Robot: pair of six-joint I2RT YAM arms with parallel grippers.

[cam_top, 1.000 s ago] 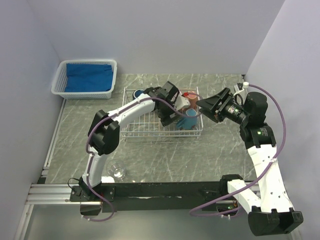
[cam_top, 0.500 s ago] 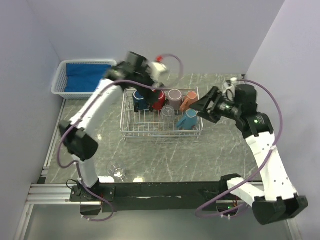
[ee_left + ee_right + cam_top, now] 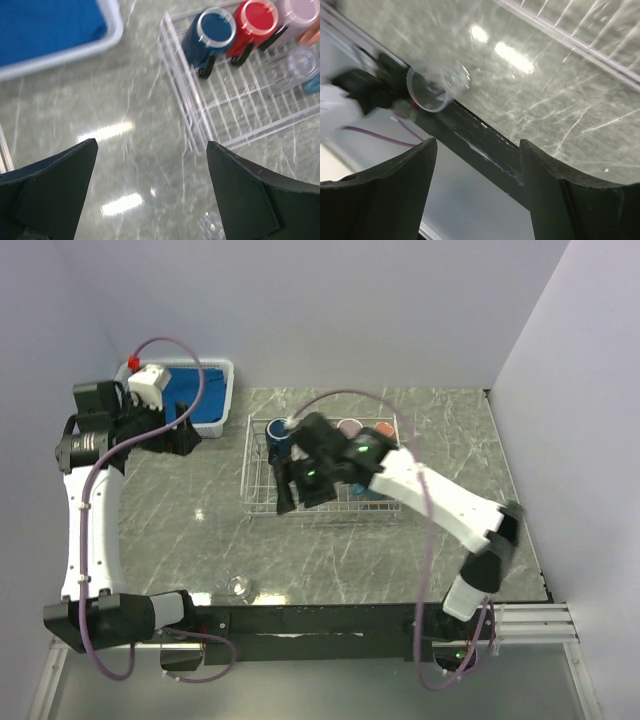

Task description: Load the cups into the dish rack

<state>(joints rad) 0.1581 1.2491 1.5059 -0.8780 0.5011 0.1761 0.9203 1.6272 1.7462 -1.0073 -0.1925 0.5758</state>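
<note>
Grey table [image 3: 330, 550]: one glass cup [image 3: 238, 586] sits by the near edge, outside the dish rack [image 3: 247, 480]. The right gripper [image 3: 477, 144], jaws wide and empty, is nearer to it than the left gripper [image 3: 151, 146], also wide and empty.

Pale lilac walls [image 3: 350, 310] around a glossy grey-green marbled tabletop [image 3: 330, 550]

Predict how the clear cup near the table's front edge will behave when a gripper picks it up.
The clear cup looks thin-walled and glossy, so probably light and slippery. Being round, it would likely roll if tipped. It sits near the edge of the table, so a push might send it off.
</note>
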